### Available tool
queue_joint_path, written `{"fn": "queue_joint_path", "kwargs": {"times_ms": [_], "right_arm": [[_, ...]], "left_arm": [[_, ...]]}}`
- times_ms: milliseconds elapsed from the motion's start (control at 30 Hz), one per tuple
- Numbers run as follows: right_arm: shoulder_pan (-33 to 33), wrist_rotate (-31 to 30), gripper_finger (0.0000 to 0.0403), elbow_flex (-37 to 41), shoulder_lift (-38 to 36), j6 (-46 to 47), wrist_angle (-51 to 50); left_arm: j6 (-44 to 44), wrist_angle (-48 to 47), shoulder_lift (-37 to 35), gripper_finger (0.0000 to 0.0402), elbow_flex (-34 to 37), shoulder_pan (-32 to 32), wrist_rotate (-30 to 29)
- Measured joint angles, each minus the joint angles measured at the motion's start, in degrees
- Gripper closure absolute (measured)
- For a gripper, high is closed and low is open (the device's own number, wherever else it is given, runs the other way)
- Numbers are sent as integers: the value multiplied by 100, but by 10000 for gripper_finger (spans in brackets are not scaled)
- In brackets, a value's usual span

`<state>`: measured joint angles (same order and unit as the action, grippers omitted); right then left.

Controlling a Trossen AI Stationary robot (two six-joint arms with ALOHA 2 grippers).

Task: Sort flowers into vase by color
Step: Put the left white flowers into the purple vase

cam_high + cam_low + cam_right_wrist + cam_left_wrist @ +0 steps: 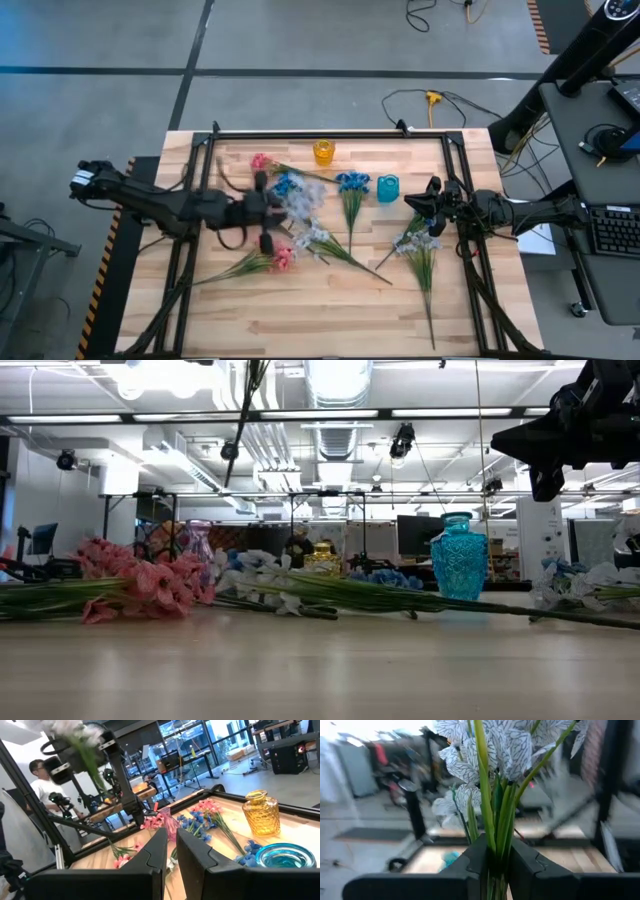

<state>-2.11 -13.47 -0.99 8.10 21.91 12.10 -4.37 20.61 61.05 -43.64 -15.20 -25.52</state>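
My left gripper [274,210] is over the table's middle left, shut on a pale white-lavender sprig [301,200], raised above the table in the right wrist view [75,734]. My right gripper [424,200] hovers shut and holding nothing just right of the teal vase [388,188]. A yellow vase [323,152] stands near the far edge. Lying flat on the table are a blue sprig [352,185], a second blue one [285,185], a pink sprig [280,258], another pink one [262,161] and two white sprigs [322,240] [417,242]. My left gripper pinches the white-lavender sprig's bundle of green stems [496,851] between its two fingers [475,862], just below the leaves. The stems run upright across the fingers and the veined white blossoms [490,745] stand above the fingertips. The sprig is lifted clear of the table.
A black frame rail [330,134] runs along the table's far edge and down both sides. A pinkish glass vase [198,540] shows far left in the low view. A person [37,785] stands beyond the table's left side. Bare wood lies along the near edge [300,320].
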Motion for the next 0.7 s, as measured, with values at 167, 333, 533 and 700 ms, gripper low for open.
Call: {"fn": "queue_joint_path", "kwargs": {"times_ms": [167, 333, 533, 700], "right_arm": [[-1, -2, 369, 4, 0, -7, 13], [0, -2, 369, 7, 34, -7, 17], [-2, -4, 369, 9, 158, -5, 20], [-2, -6, 369, 11, 221, 0, 22]], "left_arm": [[-332, 858, -546, 365, 761, 10, -846], [-442, 935, -928, 365, 1071, 34, -1168], [-1125, 866, -1390, 365, 1239, 77, -1884], [-1379, 812, -1770, 365, 1313, 146, -1895]]}}
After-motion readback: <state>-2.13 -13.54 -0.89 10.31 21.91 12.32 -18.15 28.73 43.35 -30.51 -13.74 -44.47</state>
